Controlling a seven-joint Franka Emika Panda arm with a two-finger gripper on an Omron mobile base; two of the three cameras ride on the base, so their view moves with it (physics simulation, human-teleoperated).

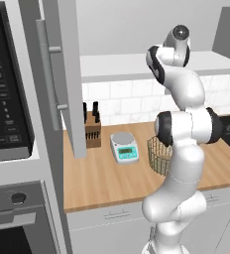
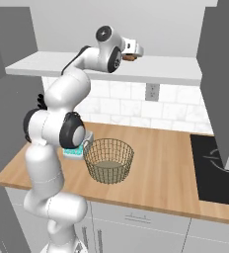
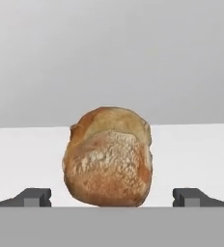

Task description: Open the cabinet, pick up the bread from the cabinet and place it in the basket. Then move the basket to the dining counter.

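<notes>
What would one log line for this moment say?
cabinet door: open | gripper: open, straddling bread on shelf | basket: empty, on worktop

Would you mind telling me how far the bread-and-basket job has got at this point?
Done: the cabinet door stands open. In hand: the open gripper is lined up on the bread, which sits on the white shelf between the fingertips, not yet gripped. Left: grasp it, drop it in the basket on the worktop, then carry the basket to the dining counter.

A kitchen: microwave, oven, tiled backsplash, cooktop, knife block.
</notes>
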